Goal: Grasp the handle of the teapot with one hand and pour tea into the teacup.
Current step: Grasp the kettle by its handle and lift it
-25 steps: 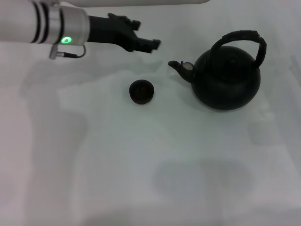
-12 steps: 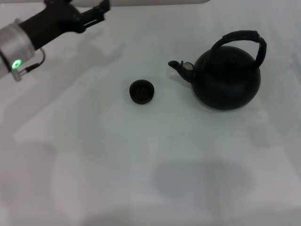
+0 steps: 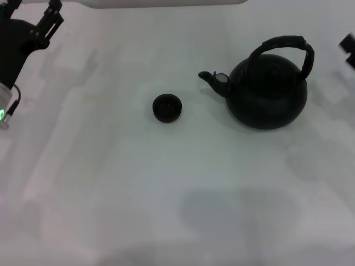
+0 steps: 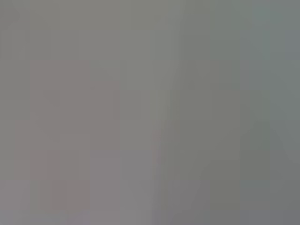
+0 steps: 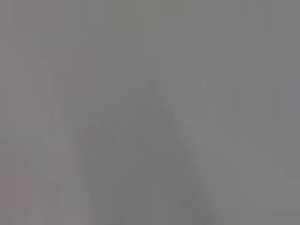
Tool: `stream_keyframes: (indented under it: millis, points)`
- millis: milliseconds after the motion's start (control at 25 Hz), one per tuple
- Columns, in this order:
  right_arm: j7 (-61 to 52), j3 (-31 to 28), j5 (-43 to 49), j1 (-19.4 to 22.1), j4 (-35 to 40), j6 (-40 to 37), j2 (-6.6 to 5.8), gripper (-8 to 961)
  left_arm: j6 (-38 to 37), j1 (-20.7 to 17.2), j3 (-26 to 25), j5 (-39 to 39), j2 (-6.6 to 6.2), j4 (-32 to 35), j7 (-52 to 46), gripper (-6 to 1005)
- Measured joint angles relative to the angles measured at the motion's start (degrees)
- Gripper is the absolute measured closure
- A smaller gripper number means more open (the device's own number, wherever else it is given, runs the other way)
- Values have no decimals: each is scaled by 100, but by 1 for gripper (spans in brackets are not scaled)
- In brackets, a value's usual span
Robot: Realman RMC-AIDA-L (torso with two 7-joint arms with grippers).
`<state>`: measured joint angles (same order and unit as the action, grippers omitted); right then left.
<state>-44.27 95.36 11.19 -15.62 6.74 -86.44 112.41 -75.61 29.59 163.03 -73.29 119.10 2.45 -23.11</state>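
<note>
Resting on the white table (image 3: 166, 194), the teapot (image 3: 268, 94) serves as the landmark: it stands upright, spout pointing toward the robot's left. Its long axis, spout to rear, runs left to right across the head view. The handle (image 3: 285, 44) arches over the lid along the same axis, untouched. The teacup (image 3: 167, 108) sits to the left of the teapot, well apart from the spout tip and a little nearer the robot.

The left gripper (image 3: 33, 19) is far to the left of the teapot, at the far left corner of the table; its jaws stand apart and hold nothing. Of the right gripper (image 3: 349, 47) only a dark edge shows just right of the handle; jaw state cannot be determined. The right arm is judged nearer, so the handle lies to the left of its jaws.

Compared with a second ago, the left gripper has withdrawn from behind the teacup, and the right gripper has entered the view. Teapot and teacup have not moved.

Both wrist views show nothing usable.
</note>
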Motion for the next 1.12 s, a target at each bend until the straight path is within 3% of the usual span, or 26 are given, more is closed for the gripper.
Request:
stream_keyframes:
  millis: [480,1120]
  points:
    - [124,15,510,-125,67,1033,271,97,74,-257,-9,-247,17,252,246,120]
    - [56,94,519,-245,567,1889,312,98,171,-365,-8,-259,16,267,241,120]
